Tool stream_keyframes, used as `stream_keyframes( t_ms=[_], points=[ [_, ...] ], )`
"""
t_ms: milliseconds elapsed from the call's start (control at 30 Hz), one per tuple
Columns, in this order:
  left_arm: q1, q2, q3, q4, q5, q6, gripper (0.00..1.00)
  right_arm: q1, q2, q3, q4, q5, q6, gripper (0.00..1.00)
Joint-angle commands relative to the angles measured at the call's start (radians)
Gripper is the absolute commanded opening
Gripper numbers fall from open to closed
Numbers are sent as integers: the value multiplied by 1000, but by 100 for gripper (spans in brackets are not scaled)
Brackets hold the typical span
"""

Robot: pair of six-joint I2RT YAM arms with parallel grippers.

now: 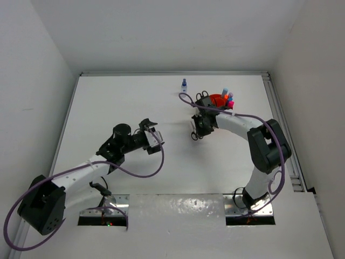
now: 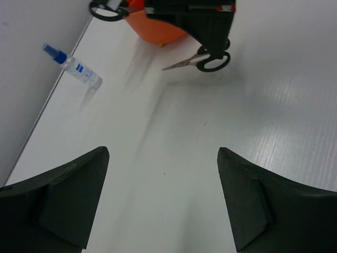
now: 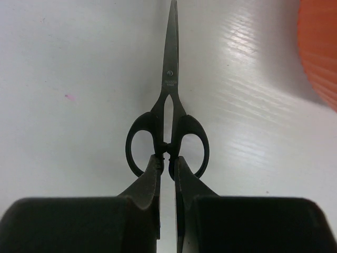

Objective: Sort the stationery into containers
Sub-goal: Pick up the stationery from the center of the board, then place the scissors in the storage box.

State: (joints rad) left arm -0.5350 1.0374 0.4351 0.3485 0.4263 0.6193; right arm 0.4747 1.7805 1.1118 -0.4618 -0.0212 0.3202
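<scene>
We saw right tool (image 3: 167, 164) closed to slit, pinching scissors (image 3: 170, 89) at handle joint, blades shut, just beside orange tub (image 3: 322, 47). Scissors-bench contact unclear. Left tool (image 2: 163, 179) gaped wide, holding nothing, over bench (image 2: 174, 121).

Black scissors (image 3: 170, 79) in clamped pincer (image 3: 167, 159)
</scene>
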Motion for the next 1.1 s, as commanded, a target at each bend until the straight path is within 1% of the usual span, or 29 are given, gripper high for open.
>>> stream_keyframes(
  t_ms=[0, 33, 67, 100, 133, 167, 233, 300, 333, 400, 467, 700, 867, 1067],
  points=[
    [-11, 42, 1, -15, 141, 296, 83, 24, -20, -17, 25, -37, 74, 0],
    [-20, 53, -1, -38, 156, 342, 86, 27, -21, -17, 31, -49, 86, 0],
    [-31, 59, 1, -48, 179, 428, 88, 31, -23, -15, 34, -57, 97, 0],
    [-48, 76, -2, -58, 196, 471, 91, 47, -30, -12, 37, -65, 120, 0],
    [-54, 87, -10, -63, 210, 512, 92, 51, -36, -9, 43, -74, 135, 0],
    [-65, 93, -15, -60, 216, 577, 92, 57, -41, 2, 46, -94, 149, 0],
    [-100, 125, -22, -23, 183, 617, 92, 77, -56, 14, 55, -114, 197, 0],
    [-126, 153, -15, -16, 172, 637, 89, 102, -75, 19, 71, -132, 239, 0],
    [-131, 158, -7, -19, 169, 660, 78, 111, -81, 22, 86, -135, 252, 0],
    [-148, 173, 1, -20, 167, 677, 61, 139, -87, 31, 94, -135, 278, 0],
    [-157, 191, 10, -20, 146, 680, 52, 153, -84, 52, 100, -140, 290, 0],
    [-160, 214, 10, -19, 106, 731, 58, 214, -70, 118, 95, -149, 307, 0],
    [-158, 219, 10, 1, 71, 724, 58, 237, -58, 157, 69, -151, 293, 0],
    [-158, 207, 8, 10, 22, 692, 56, 251, -70, 155, 46, -154, 286, 0]
  ],
)
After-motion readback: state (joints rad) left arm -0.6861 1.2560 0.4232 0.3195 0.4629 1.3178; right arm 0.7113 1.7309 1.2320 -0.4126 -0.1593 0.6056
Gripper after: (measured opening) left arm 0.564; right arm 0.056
